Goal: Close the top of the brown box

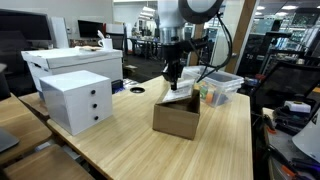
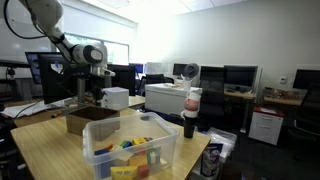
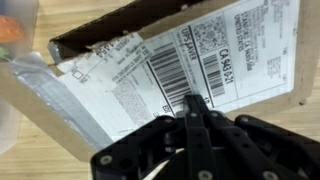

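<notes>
The brown box point(image 1: 175, 122) sits on the light wooden table point(image 1: 120, 152), near its middle, between the white drawer unit point(image 1: 77, 102) and the clear plastic bin point(image 1: 222, 86) of coloured odds and ends. It stands well clear of the drawer unit but close beside the bin. Its top is not shut. In the wrist view the labelled flap point(image 3: 230, 40) fills most of the picture, its white shipping label point(image 3: 170, 62) and barcode facing the camera, and a dark strip of the box's inside shows past the flap's far edge at upper left.

The gripper point(image 1: 173, 78) hangs straight above the box, pointing down. In the wrist view its fingers point(image 3: 194, 103) are drawn together with nothing between them, their tips at or just over the label (contact itself can't be judged from here). Fingers drawn together make a blunt pusher, which suits folding a flap better than pinching it.

I judge the task to be mid-way, with this flap being pressed down and inward. The flap may spring back once released.
</notes>
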Tool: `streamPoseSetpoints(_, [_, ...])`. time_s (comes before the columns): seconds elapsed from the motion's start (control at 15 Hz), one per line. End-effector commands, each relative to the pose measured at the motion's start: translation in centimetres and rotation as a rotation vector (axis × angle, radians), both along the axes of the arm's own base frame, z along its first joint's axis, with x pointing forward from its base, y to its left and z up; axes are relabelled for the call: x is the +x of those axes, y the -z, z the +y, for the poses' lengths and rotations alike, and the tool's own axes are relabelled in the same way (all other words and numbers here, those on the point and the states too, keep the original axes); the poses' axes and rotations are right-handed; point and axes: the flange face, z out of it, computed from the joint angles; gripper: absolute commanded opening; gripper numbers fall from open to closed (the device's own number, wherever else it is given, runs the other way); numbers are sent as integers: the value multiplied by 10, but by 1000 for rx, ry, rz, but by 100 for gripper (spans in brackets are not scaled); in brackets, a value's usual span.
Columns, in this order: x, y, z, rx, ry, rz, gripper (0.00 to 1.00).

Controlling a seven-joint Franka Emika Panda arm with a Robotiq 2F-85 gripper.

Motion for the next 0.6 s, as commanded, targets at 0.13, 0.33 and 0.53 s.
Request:
streamPoseSetpoints(0.13, [-38,13,-13,40,19,-69,3])
streamPoseSetpoints(0.33, [-49,23,-17,50,25,-66,3])
streamPoseSetpoints(0.53, [-56,25,-19,68,40,-58,2])
